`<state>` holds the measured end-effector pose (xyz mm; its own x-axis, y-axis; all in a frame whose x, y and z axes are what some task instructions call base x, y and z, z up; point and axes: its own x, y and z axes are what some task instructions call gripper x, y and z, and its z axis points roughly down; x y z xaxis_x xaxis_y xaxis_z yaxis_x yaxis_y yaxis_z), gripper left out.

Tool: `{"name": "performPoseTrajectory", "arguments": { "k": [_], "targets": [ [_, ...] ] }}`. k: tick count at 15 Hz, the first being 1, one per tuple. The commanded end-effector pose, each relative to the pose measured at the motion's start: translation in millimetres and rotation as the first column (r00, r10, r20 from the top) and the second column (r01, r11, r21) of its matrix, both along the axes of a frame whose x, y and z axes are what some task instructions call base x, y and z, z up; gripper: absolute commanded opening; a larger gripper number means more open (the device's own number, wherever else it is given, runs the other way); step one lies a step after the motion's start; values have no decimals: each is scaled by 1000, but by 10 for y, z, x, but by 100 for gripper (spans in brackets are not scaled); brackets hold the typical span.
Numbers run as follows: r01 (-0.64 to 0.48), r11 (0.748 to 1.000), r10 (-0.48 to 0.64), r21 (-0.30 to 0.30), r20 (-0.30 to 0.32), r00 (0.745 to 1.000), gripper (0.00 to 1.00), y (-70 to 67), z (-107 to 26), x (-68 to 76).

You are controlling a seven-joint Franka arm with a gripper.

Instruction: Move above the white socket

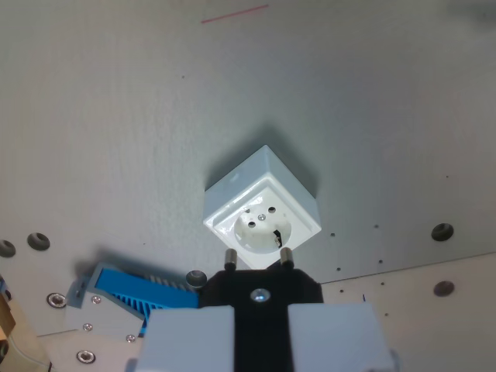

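A white socket box (262, 206) stands on the grey table in the middle of the wrist view, its round recess with two holes facing up. My gripper (261, 329) is at the bottom centre, its two pale fingers (190, 341) shut on a black plug (261, 291). The plug's two metal pins (230, 258) point toward the socket and end just at its near edge in this view. I cannot tell the height gap between pins and socket.
A blue ribbed part on a grey bracket (128, 291) lies at the lower left. Bolt holes (442, 231) dot the table plate. A thin red line (234, 14) marks the table at the top.
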<state>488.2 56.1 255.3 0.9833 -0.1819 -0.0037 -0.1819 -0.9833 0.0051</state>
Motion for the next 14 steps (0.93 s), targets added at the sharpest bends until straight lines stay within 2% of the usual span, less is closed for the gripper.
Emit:
{"name": "performPoseTrajectory", "arguments": {
  "k": [1,14],
  "targets": [
    [0,1000,0,0,0,1000,0,-1,1,0],
    [-69,998,69,1,13,998,0,1,-56,-36]
  ]
}}
